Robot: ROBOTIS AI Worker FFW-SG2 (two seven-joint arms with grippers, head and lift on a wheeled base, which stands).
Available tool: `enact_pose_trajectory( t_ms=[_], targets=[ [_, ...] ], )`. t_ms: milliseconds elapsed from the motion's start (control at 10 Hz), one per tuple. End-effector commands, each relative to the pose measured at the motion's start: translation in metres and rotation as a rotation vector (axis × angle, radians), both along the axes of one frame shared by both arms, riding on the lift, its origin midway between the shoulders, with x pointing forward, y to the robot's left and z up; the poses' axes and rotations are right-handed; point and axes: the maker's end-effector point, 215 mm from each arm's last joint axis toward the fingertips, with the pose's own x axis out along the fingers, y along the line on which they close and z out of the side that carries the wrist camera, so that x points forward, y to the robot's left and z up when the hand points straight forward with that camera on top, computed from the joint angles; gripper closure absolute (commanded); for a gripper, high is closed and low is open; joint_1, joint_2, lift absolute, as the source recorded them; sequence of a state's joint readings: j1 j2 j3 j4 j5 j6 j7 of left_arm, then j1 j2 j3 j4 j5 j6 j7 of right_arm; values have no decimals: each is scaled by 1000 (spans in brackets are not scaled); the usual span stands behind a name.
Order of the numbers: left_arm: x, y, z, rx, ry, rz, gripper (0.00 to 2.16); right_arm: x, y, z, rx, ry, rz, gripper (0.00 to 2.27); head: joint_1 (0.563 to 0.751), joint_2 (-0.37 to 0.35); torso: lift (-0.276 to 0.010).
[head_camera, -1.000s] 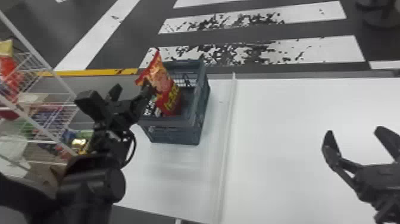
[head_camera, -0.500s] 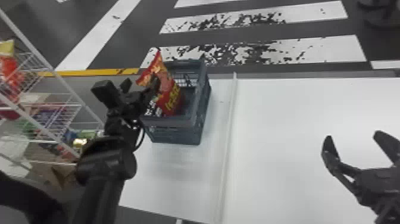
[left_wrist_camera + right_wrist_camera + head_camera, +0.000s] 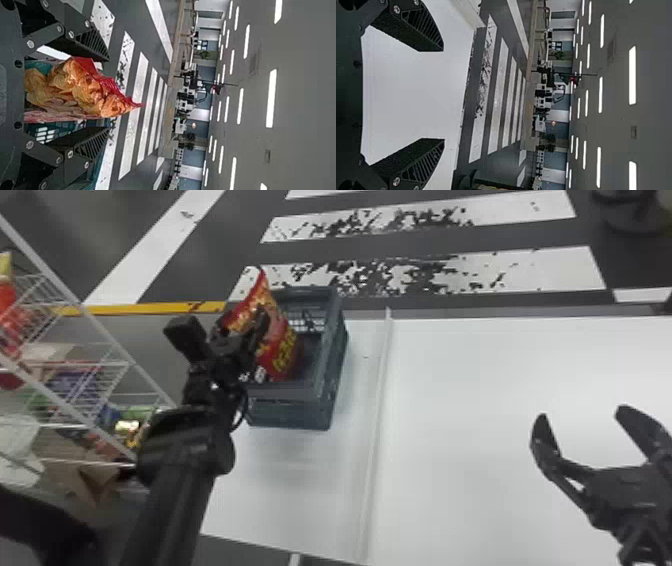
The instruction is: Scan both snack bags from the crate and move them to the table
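My left gripper (image 3: 227, 332) is at the left side of the grey-blue crate (image 3: 290, 392), right by a red and yellow snack bag (image 3: 282, 350) that stands upright, its top above the rim. In the left wrist view the bag (image 3: 85, 89) lies between the spread fingers of the left gripper (image 3: 107, 94), with a gap to each finger. I cannot make out a second bag in the crate. Over the right part of the white table (image 3: 480, 440), my right gripper (image 3: 582, 417) is parked open; the right wrist view has nothing between the fingers of this gripper (image 3: 443, 95).
A white wire rack (image 3: 107, 365) with packaged goods stands at the left. A raised white strip (image 3: 377, 415) runs along the table to the right of the crate. Beyond the table lies a dark floor with white stripes (image 3: 525, 272).
The left gripper has moved right, up against the bag, and its wrist has turned. Bag and crate look unmoved, and the right arm has kept its place.
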State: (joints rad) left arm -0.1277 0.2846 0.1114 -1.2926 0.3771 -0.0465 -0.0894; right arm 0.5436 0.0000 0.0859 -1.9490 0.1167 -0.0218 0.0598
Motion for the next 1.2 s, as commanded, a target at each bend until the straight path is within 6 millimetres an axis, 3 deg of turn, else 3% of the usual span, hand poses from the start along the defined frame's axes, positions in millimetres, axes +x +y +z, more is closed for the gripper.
enact_pose_trajectory(
  t_ms=[0,100,300,600,800,1100],
  targets=[
    [0,-2,-9,-9,23,3,1629,1,4,4,5,-8,5,124,695,254,-87],
    [-1,-7,-18,-10,57,-3,2125,2,3,8,5,-14,4,124,695,254,-87],
    [-9,-7,-20,-20,56,-1,2142,2,3,10,5,-20,3,124,695,252,-87],
    [-28,-17,39,14,-55,-1,2142,2,4,16,0,-34,4,127,695,253,-87],
    [-46,-21,90,44,-145,-9,2142,2,-1,23,-2,-49,-12,127,695,248,-87],
    [-78,-56,144,130,-242,-62,2145,4,-10,34,-9,-82,-38,127,695,234,-87]
  ],
)
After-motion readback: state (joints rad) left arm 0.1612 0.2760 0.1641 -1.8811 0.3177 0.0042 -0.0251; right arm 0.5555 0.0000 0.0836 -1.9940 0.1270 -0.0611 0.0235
